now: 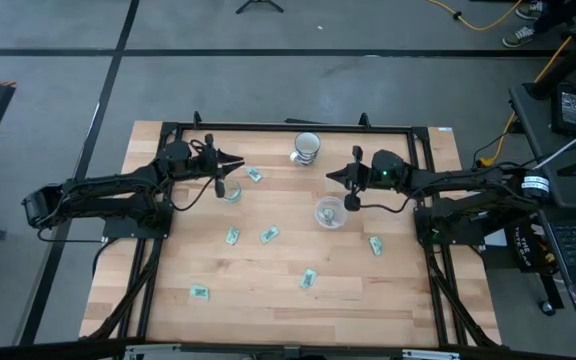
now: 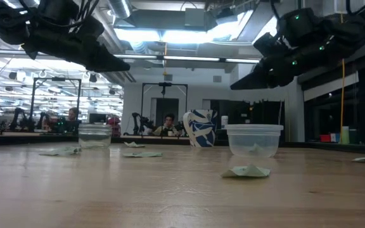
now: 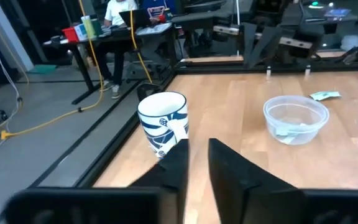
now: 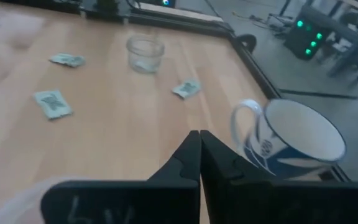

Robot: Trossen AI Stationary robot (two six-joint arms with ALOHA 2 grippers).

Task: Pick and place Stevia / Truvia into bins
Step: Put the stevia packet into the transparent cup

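Both claws hang raised and empty, left claw [image 1: 236, 160] slightly parted above the narrower bin [image 1: 232, 192], right claw [image 1: 334, 176] pinched together beyond the wider bin [image 1: 329, 213], while packets [image 1: 269, 234] lie scattered on the surface [image 1: 268, 300], presumably awaiting pickup.

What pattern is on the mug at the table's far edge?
The mug is white with a dark blue pattern, clearest in the left wrist view.

Overhead view straight down on the table [image 1: 268, 290], low view level across it, wrist views close, all sharing the mug [image 1: 307, 146]
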